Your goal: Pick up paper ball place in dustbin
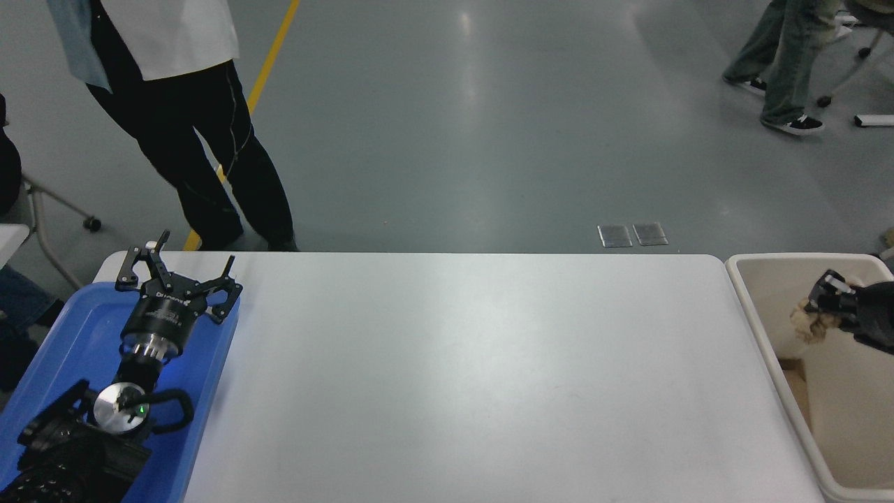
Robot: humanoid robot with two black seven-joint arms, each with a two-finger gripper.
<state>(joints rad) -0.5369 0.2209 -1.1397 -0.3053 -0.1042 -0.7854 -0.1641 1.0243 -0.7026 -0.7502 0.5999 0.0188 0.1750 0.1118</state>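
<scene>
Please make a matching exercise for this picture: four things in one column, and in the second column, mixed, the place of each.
Things:
1. paper ball
2. left tool
3. dustbin
4. person

Places:
A. above the blue tray
B. off the table's right end
C. on the floor beyond the table's far left corner
D. in the right tool, over the dustbin

Pairs: 1-D, 2-A, 3-B, 4-C

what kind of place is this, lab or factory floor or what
Probably a robotics lab or test hall: a smooth grey floor with a painted yellow line, a white table for the robot's arms, and people walking around it.
</scene>
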